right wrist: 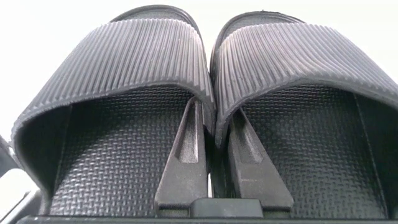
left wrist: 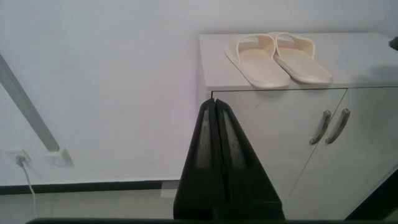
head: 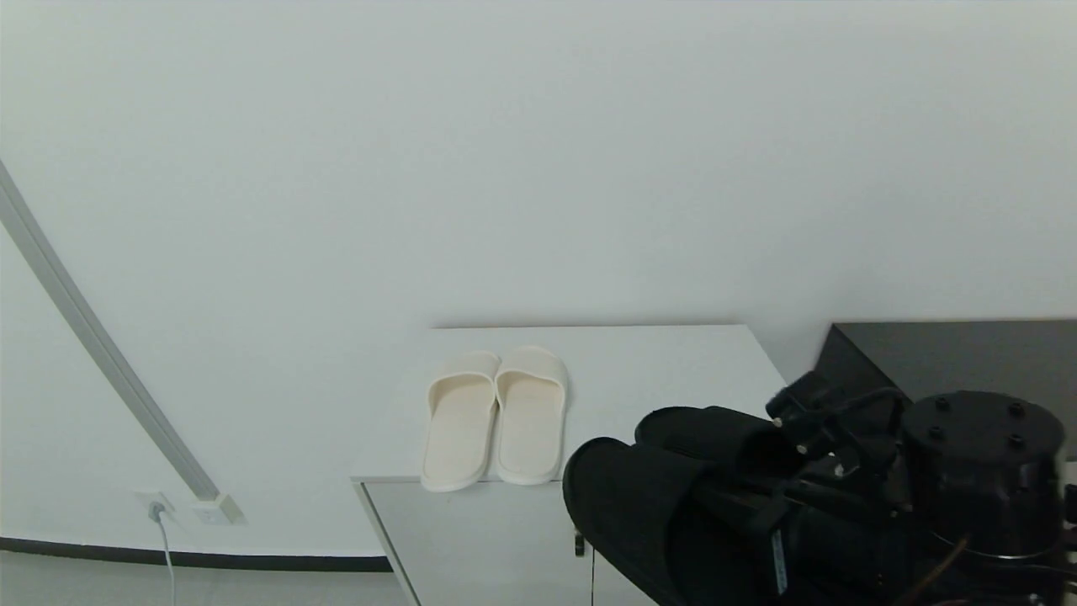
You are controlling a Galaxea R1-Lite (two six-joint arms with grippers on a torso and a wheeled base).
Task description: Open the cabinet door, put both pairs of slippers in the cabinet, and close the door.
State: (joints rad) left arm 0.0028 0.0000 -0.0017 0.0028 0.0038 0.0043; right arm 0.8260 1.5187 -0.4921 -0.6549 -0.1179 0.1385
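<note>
- On the cabinet (head: 656, 362) top, close to the front edge and toward the left corner, the cream slippers (head: 495, 418) sit side by side. They touch each other along their inner sides, soles down, heels right at the front edge.
- Over at the cabinet's front right corner we have the black slippers (head: 648, 497), carried as a pair by the right claw (right wrist: 214, 168). They overlap the front edge in the head view, right next to the cream pair.
- A look from the right wrist: one finger (right wrist: 185, 158) is tucked under each ribbed strap. The two fingers pinch the adjoining inner walls of both black slippers between them, so that claw is clamped on the pair.
- The left claw (left wrist: 216, 149) has its two fingers pressed flat together with nothing between them. From its own wrist view the tips line up with the cabinet's front left corner; how near it is, I cannot tell.
- The two cabinet doors (left wrist: 273, 143) sit flush with the front and are closed. Their handles (left wrist: 320, 127) stand side by side at the middle seam.
- Down on the wall left of the cabinet there is a socket (head: 154, 505) with a cable plugged in. A grey rail (head: 92, 337) runs slantwise above it.
- Beyond the cabinet's right edge lies a dark surface (head: 968, 353).
</note>
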